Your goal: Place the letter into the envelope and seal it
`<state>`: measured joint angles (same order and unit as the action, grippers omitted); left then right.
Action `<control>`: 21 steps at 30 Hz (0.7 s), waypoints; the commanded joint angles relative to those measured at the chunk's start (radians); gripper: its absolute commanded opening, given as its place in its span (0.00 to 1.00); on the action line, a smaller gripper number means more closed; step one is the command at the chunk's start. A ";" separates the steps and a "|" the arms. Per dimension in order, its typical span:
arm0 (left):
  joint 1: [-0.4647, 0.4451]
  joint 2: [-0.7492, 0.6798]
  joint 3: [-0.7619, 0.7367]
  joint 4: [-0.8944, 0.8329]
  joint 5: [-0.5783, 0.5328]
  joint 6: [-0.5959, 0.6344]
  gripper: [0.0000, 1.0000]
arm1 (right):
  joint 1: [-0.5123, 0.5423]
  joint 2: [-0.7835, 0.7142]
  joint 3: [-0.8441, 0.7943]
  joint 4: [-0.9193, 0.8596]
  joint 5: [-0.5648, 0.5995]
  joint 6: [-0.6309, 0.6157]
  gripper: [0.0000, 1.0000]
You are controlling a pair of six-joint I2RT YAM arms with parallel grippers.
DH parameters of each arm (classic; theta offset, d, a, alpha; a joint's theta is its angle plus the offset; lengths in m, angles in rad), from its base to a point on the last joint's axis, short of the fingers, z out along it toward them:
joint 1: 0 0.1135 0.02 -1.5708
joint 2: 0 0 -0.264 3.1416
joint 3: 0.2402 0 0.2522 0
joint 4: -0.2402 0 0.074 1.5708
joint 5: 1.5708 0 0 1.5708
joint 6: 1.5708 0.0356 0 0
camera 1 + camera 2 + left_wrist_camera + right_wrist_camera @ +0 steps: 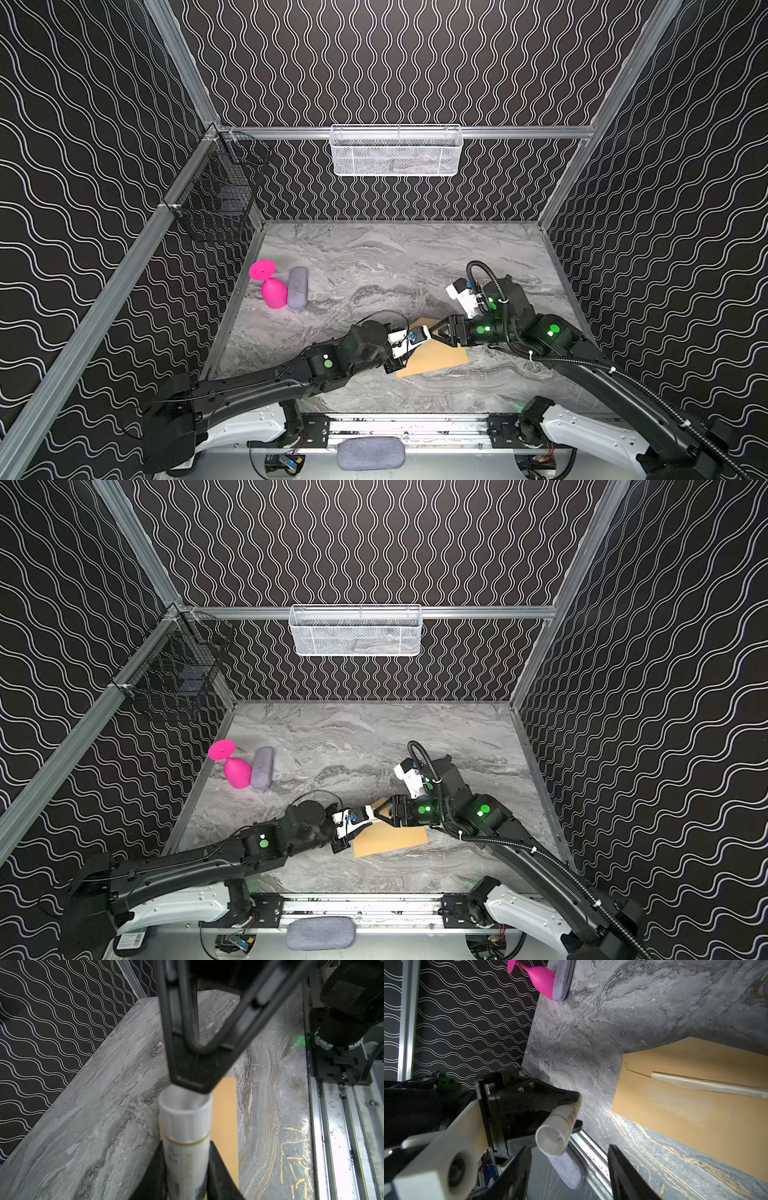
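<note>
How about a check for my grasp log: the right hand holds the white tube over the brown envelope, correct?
Not quite: it is the left hand that holds the white tube; the left wrist view shows it clamped in that hand. The right hand stands open at the tube's end. The tube is indeed over the brown envelope.

Both arms reach in from the front edge of the desk point(374, 257) and meet nose to nose right of its middle. Left arm point(257, 386): stretched low, wrist level; left gripper point(187, 1167) clamped on a white tube point(186, 1122). Right arm point(602, 365): elbow bent, forearm pointing leftward; right gripper point(570, 1147) with jaws apart, its tips just at the tube's capped end.
</note>
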<state>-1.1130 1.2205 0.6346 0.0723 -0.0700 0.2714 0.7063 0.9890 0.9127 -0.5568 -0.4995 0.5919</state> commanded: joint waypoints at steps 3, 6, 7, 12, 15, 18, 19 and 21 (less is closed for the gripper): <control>-0.001 -0.001 0.002 0.014 0.012 0.017 0.04 | 0.042 0.056 0.044 0.000 -0.015 0.014 0.57; -0.001 -0.007 -0.002 0.014 0.015 0.013 0.03 | 0.062 0.082 0.060 -0.002 0.000 0.016 0.54; -0.002 -0.008 -0.004 0.014 0.015 0.012 0.03 | 0.068 0.089 0.066 -0.006 0.006 0.016 0.53; -0.002 -0.018 -0.007 0.019 0.021 0.006 0.04 | 0.090 0.126 0.108 -0.042 0.048 0.013 0.44; -0.002 -0.015 -0.006 0.021 0.027 0.008 0.04 | 0.096 0.139 0.112 -0.041 0.053 0.015 0.41; -0.002 -0.013 -0.001 0.017 0.037 0.005 0.04 | 0.100 0.153 0.124 -0.047 0.055 0.011 0.36; -0.002 -0.012 0.000 0.016 0.036 0.003 0.04 | 0.101 0.156 0.123 -0.049 0.056 0.011 0.34; -0.002 -0.016 -0.003 0.016 0.036 0.004 0.04 | 0.101 0.164 0.119 -0.049 0.056 0.010 0.32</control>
<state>-1.1141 1.2053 0.6281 0.0639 -0.0471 0.2707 0.8043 1.1454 1.0237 -0.5926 -0.4503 0.5995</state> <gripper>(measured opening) 0.262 0.326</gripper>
